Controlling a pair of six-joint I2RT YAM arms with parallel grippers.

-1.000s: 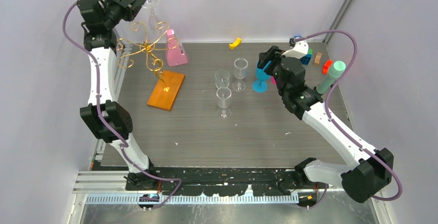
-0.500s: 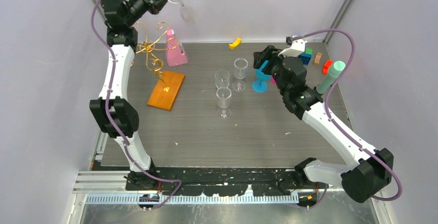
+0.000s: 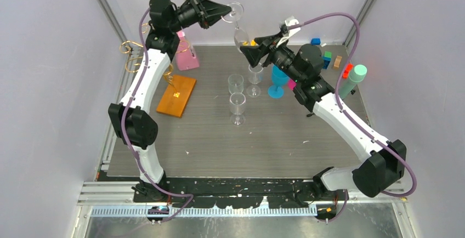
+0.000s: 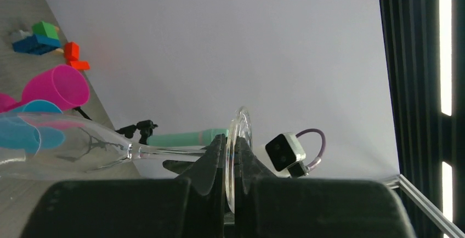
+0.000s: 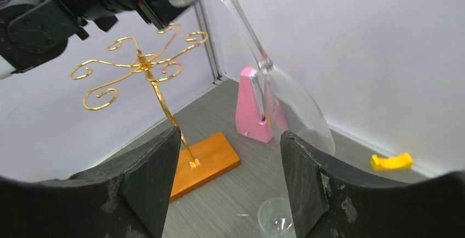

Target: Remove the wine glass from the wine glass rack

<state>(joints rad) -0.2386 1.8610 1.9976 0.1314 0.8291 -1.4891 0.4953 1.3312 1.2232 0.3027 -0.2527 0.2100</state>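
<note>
Left wrist: left gripper (image 4: 230,142) pinches wine glass (image 4: 82,153) by its foot | right wrist: right gripper (image 5: 229,134) gapes wide; wine glass aloft, bowl down, apart from wine glass rack (image 5: 145,68)

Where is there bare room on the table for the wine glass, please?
The near half of the table, in front of the orange base and the clear glasses, is bare. The far right corner, around the blue goblet and blocks, is crowded.

I log a grey tabletop (image 3: 247,139) carrying the wine glass rack (image 3: 176,95) at left, pink wedge (image 3: 187,57) behind — three clear glasses (image 3: 237,102) centre, blue goblet (image 3: 278,81), coloured blocks (image 3: 327,61) right.
</note>
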